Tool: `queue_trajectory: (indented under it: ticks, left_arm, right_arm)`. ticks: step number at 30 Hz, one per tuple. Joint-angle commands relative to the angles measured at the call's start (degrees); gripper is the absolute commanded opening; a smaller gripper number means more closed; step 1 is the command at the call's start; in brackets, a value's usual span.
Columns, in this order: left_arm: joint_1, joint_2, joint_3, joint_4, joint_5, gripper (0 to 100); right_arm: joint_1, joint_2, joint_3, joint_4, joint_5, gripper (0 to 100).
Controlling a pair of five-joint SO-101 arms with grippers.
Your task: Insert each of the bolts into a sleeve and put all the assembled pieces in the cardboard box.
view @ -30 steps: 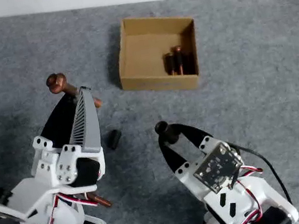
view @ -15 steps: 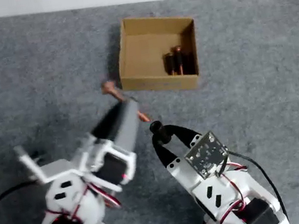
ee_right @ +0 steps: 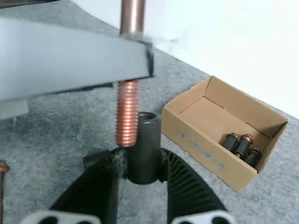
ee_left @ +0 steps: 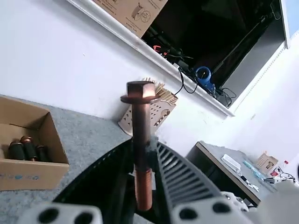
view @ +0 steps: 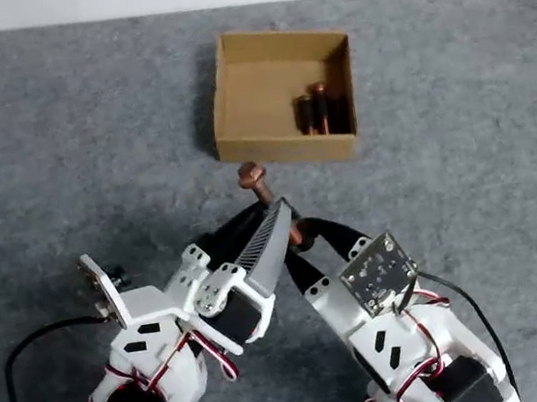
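Count. Loose bolts: 2, namely centre bolt [view: 258, 184] at mid-frame of the high view and floor bolt [ee_right: 2, 168]. Empty sleeves: 2, namely upright sleeve [ee_right: 145, 140] and lying sleeve [ee_right: 92, 161]. Assembled pieces [ee_right: 242, 145]: 3. Box [view: 286, 148], upper centre: 1.

Beyond the left pincer [ee_left: 144, 151], a lab or workshop is showing: cables [ee_left: 183, 84] are trailing along a wall ledge [ee_left: 117, 27], a carton [ee_left: 135, 11] is sitting on it, and a cluttered desk [ee_left: 216, 157] is standing farther off.
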Motion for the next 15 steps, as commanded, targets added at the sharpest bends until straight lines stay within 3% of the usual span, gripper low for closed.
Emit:
queue_trajectory:
  ticks: [1,15]
  left_arm:
    - [-1.98,-0.66,-0.57,-1.67,-0.35,1]
    - [-2.86,-0.4,7.25,-7.03,-3.08,1]
  right_arm:
    - [0.66,-0.31,-0.84,-1.63,-0.53,0.6]
    - [-1.27,-0.31,-0.31,-1.54,-0.53,0.6]
